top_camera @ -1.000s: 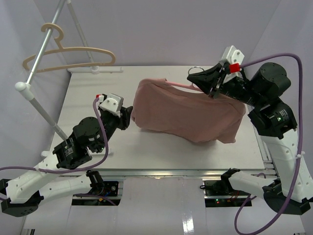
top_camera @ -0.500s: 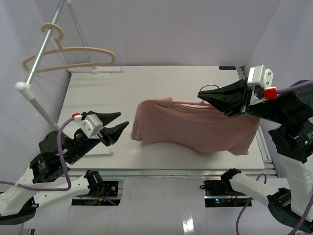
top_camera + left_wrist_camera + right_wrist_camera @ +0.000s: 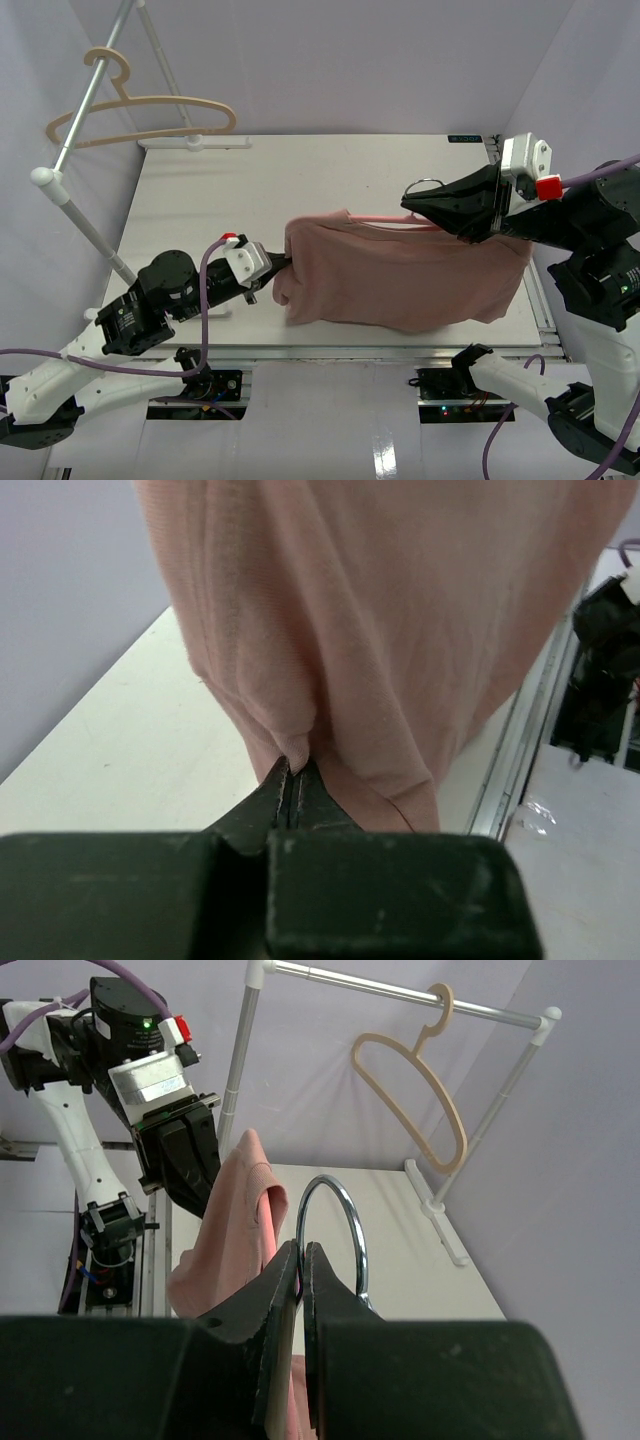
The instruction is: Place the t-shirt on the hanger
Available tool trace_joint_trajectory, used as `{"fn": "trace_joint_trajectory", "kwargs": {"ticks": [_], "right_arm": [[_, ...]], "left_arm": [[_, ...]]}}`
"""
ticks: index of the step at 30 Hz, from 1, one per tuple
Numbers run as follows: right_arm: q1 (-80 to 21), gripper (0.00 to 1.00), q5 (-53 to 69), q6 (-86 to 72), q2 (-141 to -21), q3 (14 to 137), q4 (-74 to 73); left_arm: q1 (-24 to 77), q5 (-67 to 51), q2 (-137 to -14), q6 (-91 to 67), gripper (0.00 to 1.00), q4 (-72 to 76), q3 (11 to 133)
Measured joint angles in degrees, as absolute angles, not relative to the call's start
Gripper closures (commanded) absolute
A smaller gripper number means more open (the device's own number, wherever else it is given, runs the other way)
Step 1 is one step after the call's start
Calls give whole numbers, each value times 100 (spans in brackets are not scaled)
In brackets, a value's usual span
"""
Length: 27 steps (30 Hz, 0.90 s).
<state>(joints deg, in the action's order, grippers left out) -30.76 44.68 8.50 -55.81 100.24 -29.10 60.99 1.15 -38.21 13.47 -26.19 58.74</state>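
Note:
The dusty-pink t-shirt [image 3: 400, 275] hangs in a long drape above the table, its top threaded on the thin pink hanger [image 3: 385, 217]. My right gripper [image 3: 410, 200] is shut on the hanger at the foot of its metal hook [image 3: 335, 1220], and the cloth [image 3: 235, 1220] falls away to the left of the jaws. My left gripper [image 3: 285, 265] is shut on the t-shirt's left edge. In the left wrist view its tips [image 3: 295, 770] pinch a fold of the cloth [image 3: 380, 630], and most of the hanger's frame is hidden inside the shirt.
A thicker beige hanger [image 3: 140, 115] hangs on the white rack [image 3: 75, 130] at the back left, seen from the right wrist as a tan hanger [image 3: 410, 1090] under the rail [image 3: 400, 990]. The white table [image 3: 200, 200] ends in a metal rail at the front.
My left gripper swung right from open beside the shirt and shut on its left edge. The right gripper pulled the hanger to the right earlier and now holds nearly still.

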Motion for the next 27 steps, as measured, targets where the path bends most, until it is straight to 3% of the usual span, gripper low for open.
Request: {"fn": "trace_joint_trajectory", "kwargs": {"ticks": [16, 27], "right_arm": [[-3076, 92, 3919, 1122, -5909, 9666, -3335], [-3076, 92, 3880, 1226, -5955, 9850, -3596]], "left_arm": [[6099, 2451, -3789, 1041, 100, -2282, 6517], [6130, 4659, -3690, 930, 100, -1529, 5694]]}}
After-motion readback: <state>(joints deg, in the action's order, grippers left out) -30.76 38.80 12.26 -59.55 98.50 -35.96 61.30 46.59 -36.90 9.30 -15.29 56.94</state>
